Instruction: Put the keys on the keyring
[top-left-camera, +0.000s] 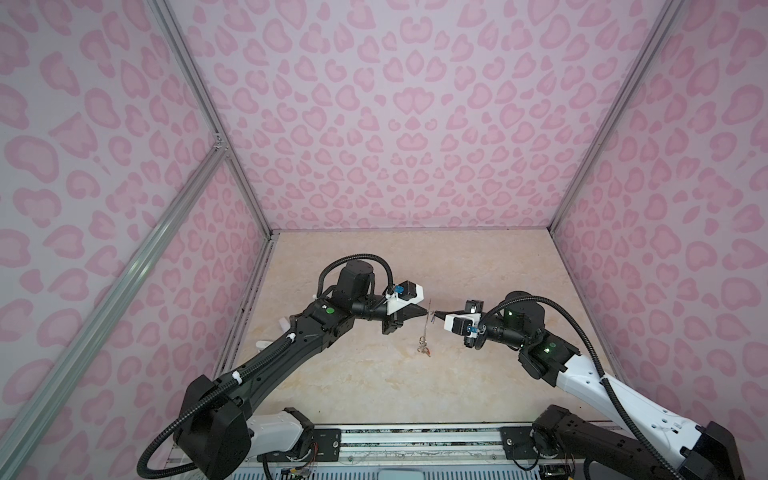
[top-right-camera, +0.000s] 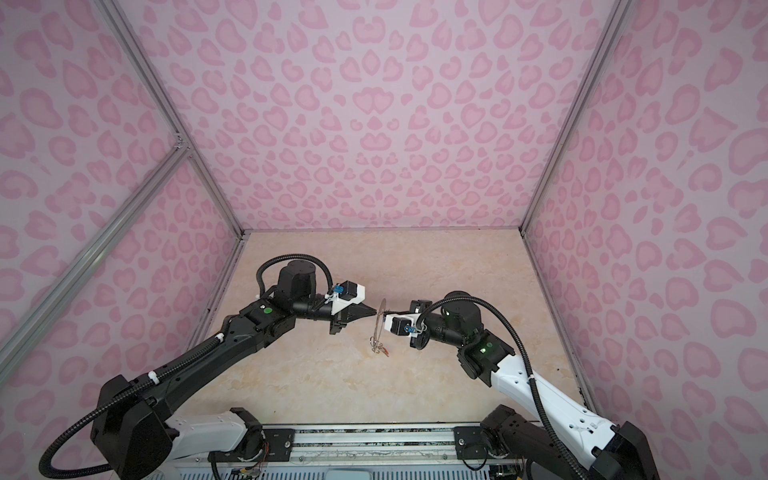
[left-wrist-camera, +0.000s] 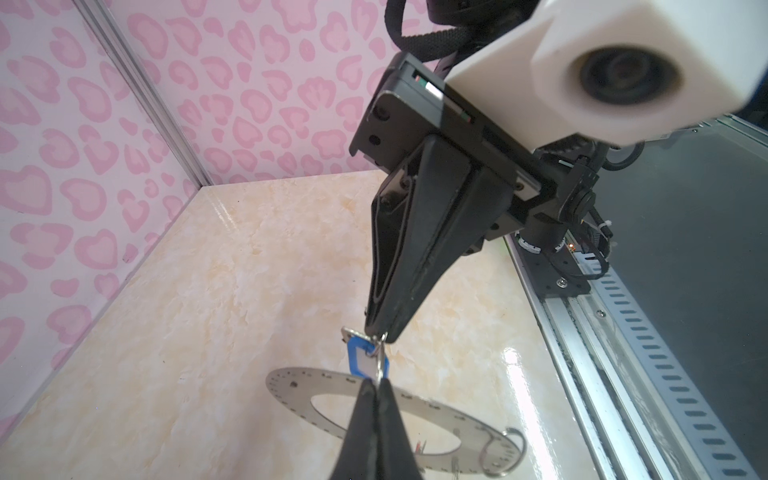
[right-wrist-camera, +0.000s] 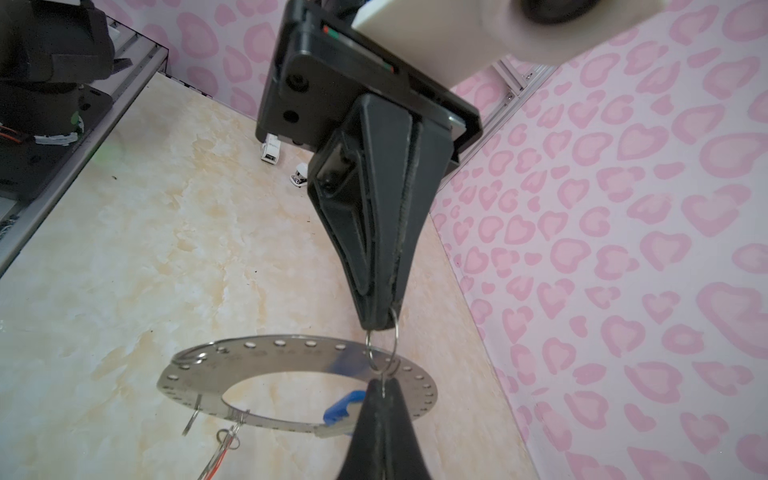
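left tool (left-wrist-camera: 375, 386) and right tool (right-wrist-camera: 382, 386) both clench the small ring of the blue keys (left-wrist-camera: 365, 363) at the keyring (right-wrist-camera: 249, 361).

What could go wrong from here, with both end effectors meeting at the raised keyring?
The keyring stands raised on edge, held only where the closed left end effector and right end effector meet at its rim; it could slip or twist. The blue-tagged keys hang there by a thin small ring and might drop. The orange-tagged keys dangling below could swing or snag the table.

Faint engraving on the keyring (left-wrist-camera: 299, 386) is too blurred to read.
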